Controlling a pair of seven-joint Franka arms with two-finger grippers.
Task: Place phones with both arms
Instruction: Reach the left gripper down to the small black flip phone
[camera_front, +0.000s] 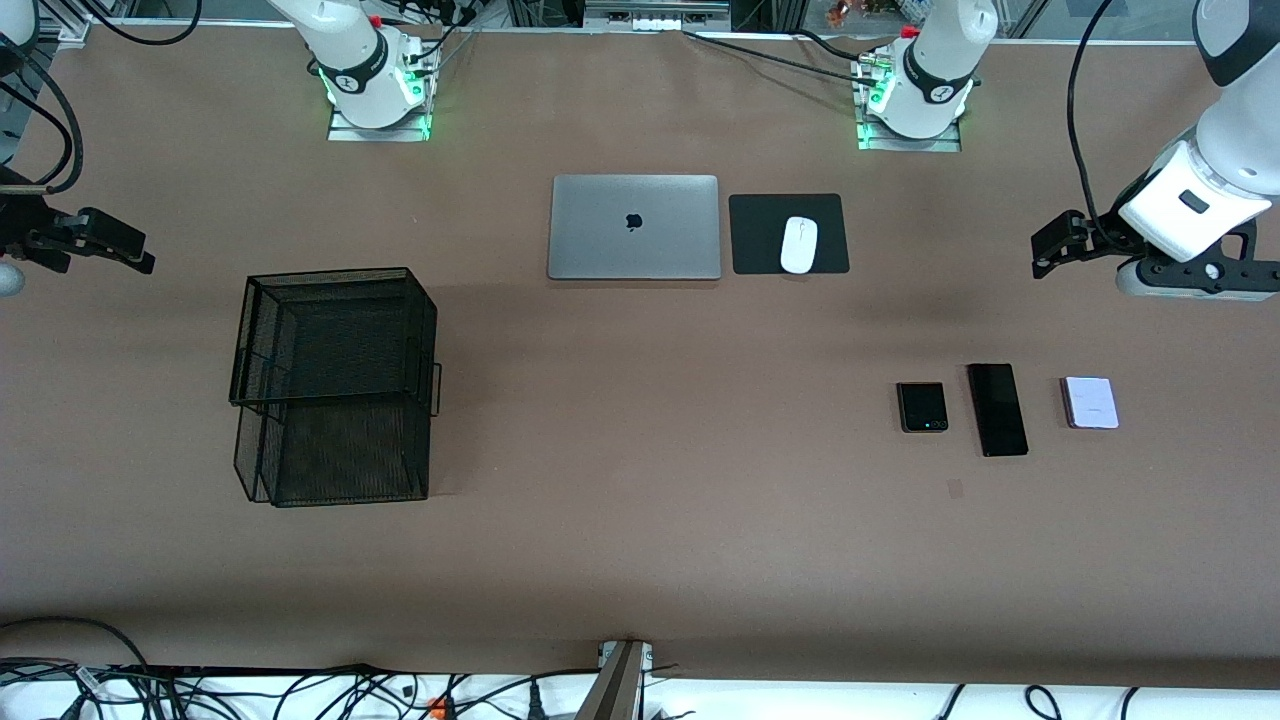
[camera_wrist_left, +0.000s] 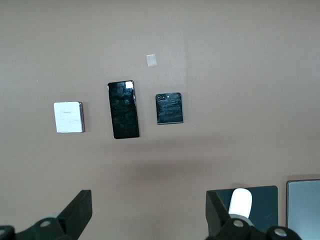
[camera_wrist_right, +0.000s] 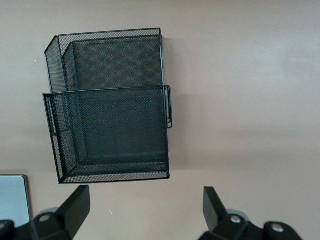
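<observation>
On matte brown table (camera_front: 640, 560), three flat rectangular phones (camera_front: 997, 409).

From my station the only sign I can make out is the dark apple-shaped logo at the centre of the closed silver laptop (camera_front: 634, 227), in the upper middle of the front view. I see faint marks on the black bands of the two arm bases along the top of that view, and a faint line of print on the pale phone (camera_wrist_left: 68, 117) in the left wrist view, but I cannot read any of them. I find no words or numbers legible anywhere.
</observation>
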